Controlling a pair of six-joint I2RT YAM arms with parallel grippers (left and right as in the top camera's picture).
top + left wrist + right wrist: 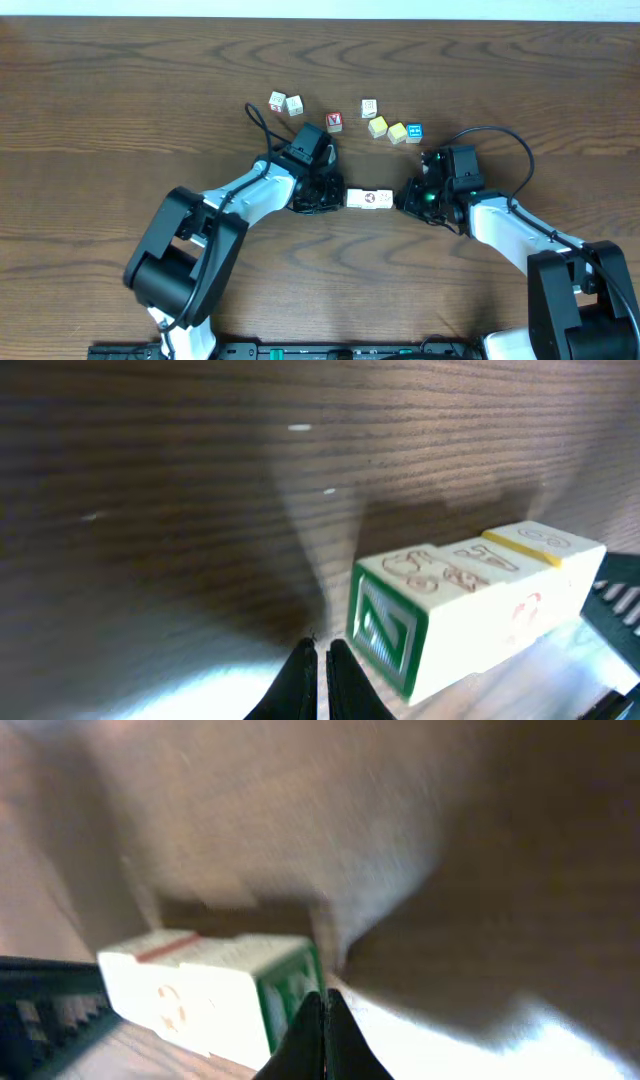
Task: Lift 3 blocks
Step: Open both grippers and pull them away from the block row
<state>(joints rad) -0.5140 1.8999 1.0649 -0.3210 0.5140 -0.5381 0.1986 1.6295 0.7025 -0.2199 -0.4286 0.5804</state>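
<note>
Three cream blocks (369,199) form a short end-to-end row between my two grippers at the table's middle. My left gripper (336,195) is shut and empty, its tips at the row's left end. My right gripper (404,196) is also shut and empty, at the row's right end. In the left wrist view the blocks (470,600) show faint reddish marks and a green end face, just right of my left gripper (320,652). In the right wrist view the blocks (195,995) lie left of my right gripper (325,1003), whose tips meet the green end face. Whether the row is off the table I cannot tell.
Further back lie two white lettered cubes (285,103), a red cube (334,121), another white cube (369,108), two yellow cubes (387,129) and a blue cube (414,132). Cables loop from both arms over the wooden table (120,90).
</note>
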